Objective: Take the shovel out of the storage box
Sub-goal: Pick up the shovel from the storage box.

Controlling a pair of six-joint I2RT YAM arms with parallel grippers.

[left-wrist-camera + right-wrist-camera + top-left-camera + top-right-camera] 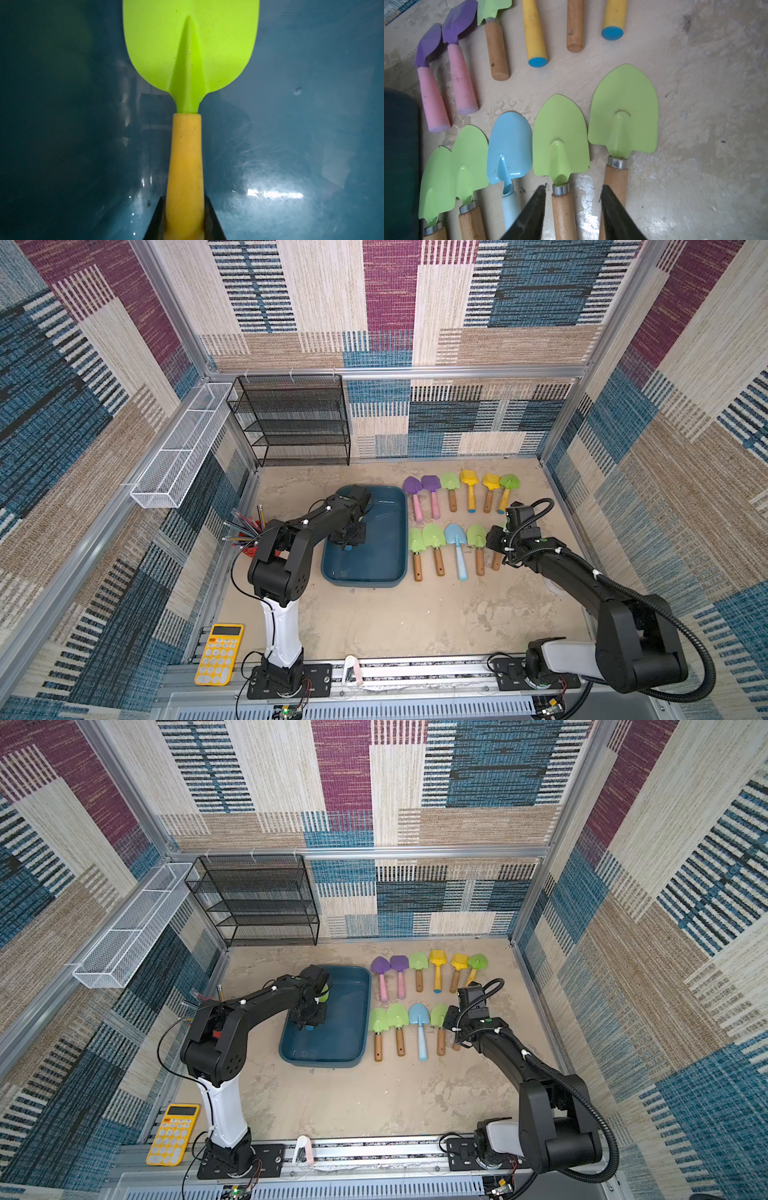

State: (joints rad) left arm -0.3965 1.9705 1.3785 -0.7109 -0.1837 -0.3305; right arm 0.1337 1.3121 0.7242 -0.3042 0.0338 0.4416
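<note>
The box [291, 145] is smooth, glossy plastic with bright glare, while the shovel [188, 52] in it has a matt lime blade and a dull, speckled yellow handle. On the rough, mottled table [695, 104] the green shovels [560, 135] and blue shovel [510, 145] show glossy painted blades, with metal collars and bare wood handles on the green ones; the pink handles [460, 83] look matt. The rack [291, 418] and basket [178, 456] are wire mesh, the walls [540, 302] woven cloth.

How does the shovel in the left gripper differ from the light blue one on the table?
The gripped shovel has a lime-green blade and yellow handle; the light blue shovel is blue throughout. The gripped shovel is inside the storage box, the left gripper shut on its handle; the light blue shovel lies free on the table. Both are hand shovels.
</note>
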